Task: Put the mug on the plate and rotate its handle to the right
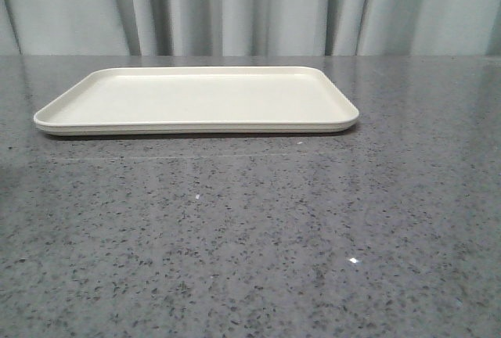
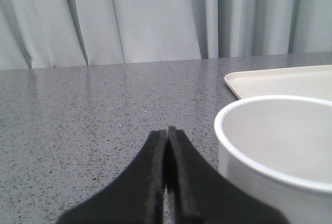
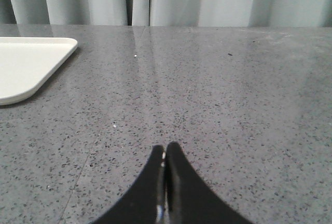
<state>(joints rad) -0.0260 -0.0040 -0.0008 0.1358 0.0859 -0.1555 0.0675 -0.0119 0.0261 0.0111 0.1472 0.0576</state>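
Left wrist cam: left hand at bottom centre of frame, fingers pressed together, nothing between them. Just beside it, lower right of frame, I see the mug: white, open top facing up, upright on the table. Its handle and printed side aren't visible to me from this angle. Beyond the mug, at the right edge of frame, a corner of the plate; the mug is clearly not on it, but I can't tell how near they are.

Right wrist cam: right hand at bottom centre, fingers also pressed together, empty, over bare grey speckled table. The plate's corner shows at the left edge, well apart from the hand.

Front cam: neither hand nor the mug in frame. Plate lies flat in the upper middle of frame, nothing on it. Grey pleated curtain behind the table's far edge.
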